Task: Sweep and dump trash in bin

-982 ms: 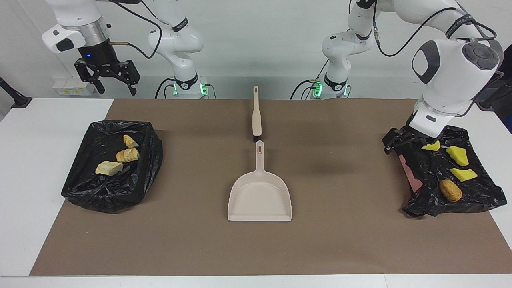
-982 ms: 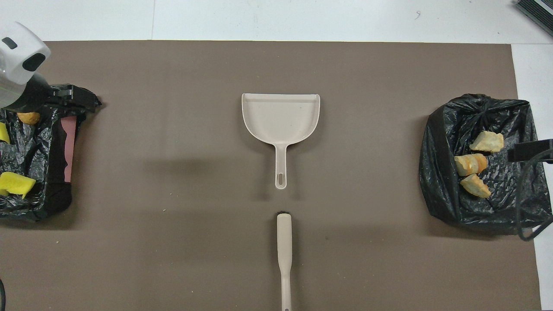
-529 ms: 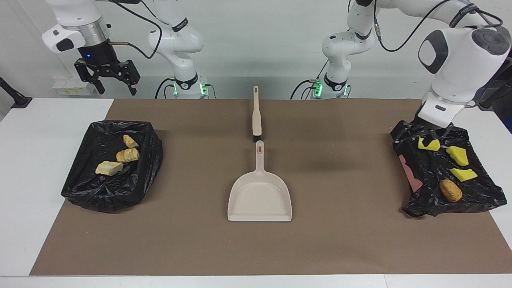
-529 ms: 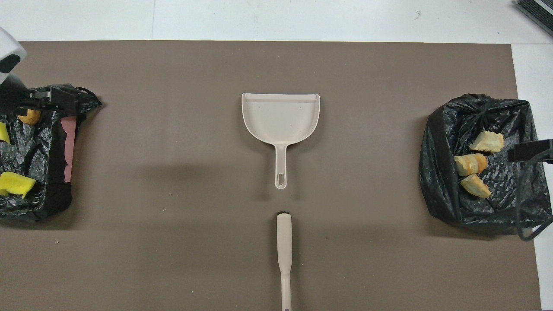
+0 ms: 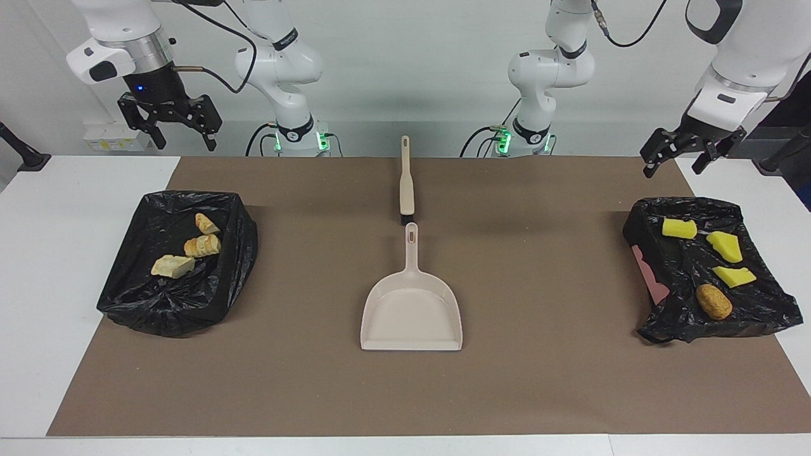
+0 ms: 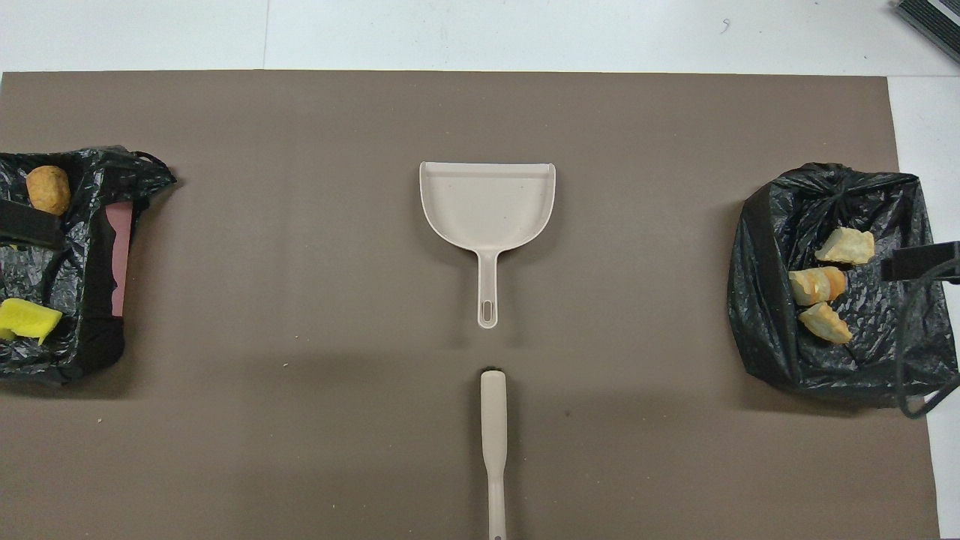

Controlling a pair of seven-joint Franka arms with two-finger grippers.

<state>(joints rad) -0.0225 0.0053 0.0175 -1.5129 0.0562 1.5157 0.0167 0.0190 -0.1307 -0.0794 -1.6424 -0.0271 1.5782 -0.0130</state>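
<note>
Hovering open and empty: left gripper [image 5: 692,152] above the sponge bin [image 5: 760,310], right gripper [image 5: 170,123] above the bread bin [image 5: 127,297]

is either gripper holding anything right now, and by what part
Nothing is held. The left gripper hangs open above the bin with the sponge chunks; the right gripper waits open and empty.

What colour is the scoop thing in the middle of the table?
The dustpan is beige, a pale cream plastic. It shows best in the facing view.
</note>
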